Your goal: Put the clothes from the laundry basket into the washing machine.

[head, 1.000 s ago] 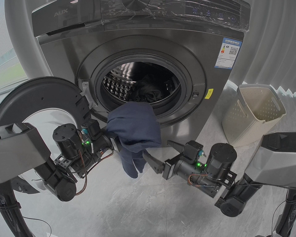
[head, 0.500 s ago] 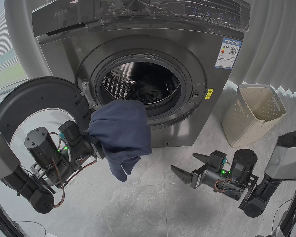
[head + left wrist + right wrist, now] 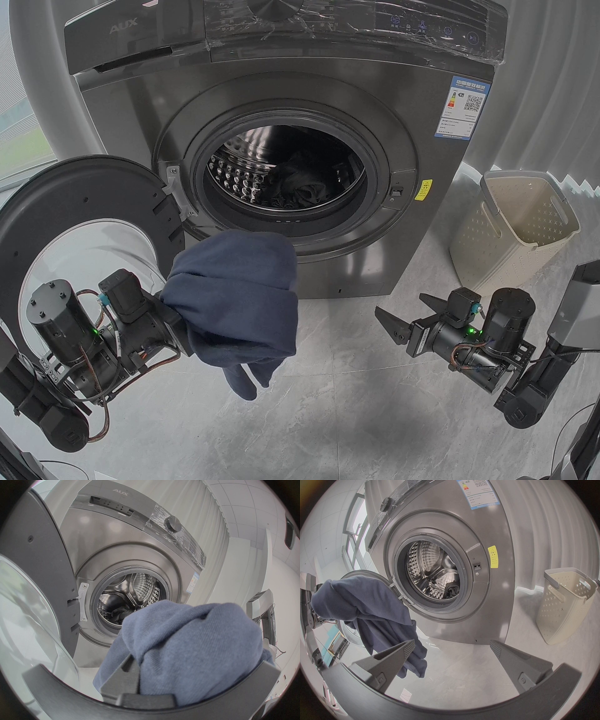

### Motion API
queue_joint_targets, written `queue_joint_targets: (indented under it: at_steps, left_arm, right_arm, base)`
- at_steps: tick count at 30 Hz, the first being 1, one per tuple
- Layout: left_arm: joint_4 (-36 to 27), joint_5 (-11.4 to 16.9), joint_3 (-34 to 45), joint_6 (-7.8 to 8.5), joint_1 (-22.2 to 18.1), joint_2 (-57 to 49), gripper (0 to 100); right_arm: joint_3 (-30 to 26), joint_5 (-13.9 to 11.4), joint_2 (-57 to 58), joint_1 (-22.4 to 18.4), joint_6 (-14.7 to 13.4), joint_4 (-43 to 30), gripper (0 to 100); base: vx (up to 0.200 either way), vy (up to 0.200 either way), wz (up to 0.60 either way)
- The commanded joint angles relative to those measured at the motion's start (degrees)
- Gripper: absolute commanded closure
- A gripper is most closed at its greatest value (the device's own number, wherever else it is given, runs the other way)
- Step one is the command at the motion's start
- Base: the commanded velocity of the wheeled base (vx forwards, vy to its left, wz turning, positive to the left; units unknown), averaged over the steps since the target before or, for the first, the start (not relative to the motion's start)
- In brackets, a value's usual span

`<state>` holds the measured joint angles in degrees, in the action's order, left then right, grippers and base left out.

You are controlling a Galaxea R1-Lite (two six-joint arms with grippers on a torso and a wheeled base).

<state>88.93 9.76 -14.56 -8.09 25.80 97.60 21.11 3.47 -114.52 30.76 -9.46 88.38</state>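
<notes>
Navy garment (image 3: 237,294) just below drum rim (image 3: 325,222)

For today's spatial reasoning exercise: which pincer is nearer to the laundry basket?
Right. The right pincer, open, hangs over the floor a short way from the laundry basket. The left pincer, holding the blue garment, is far across, beside the open door.

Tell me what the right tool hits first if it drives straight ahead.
Likely the grey metal washing machine, low on its front panel; the dark blue garment lies just off that line, though depth is unclear.
</notes>
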Motion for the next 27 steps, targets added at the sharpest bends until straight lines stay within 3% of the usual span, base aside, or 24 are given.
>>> queue_joint_targets:
  at_steps: [1, 23, 27]
  left_arm:
    - [0.01, -0.1, 0.32, 0.27, 0.13, -0.04, 100]
    - [0.1, -0.27, 0.58, 0.45, 0.75, 1.45, 100]
    - [0.1, -0.36, 0.67, 0.45, 1.45, 2.16, 100]
  right_arm:
    - [0.16, -0.05, 0.0, 0.36, -0.03, 0.04, 0]
    - [-0.46, -0.05, 0.17, 0.97, -0.38, 0.04, 0]
    - [-0.55, -0.05, 0.35, 1.59, -0.38, 0.04, 0]
  base:
    - [0.2, 0.0, 0.0]
    - [0.2, 0.0, 0.0]
    - [0.0, 0.0, 0.0]
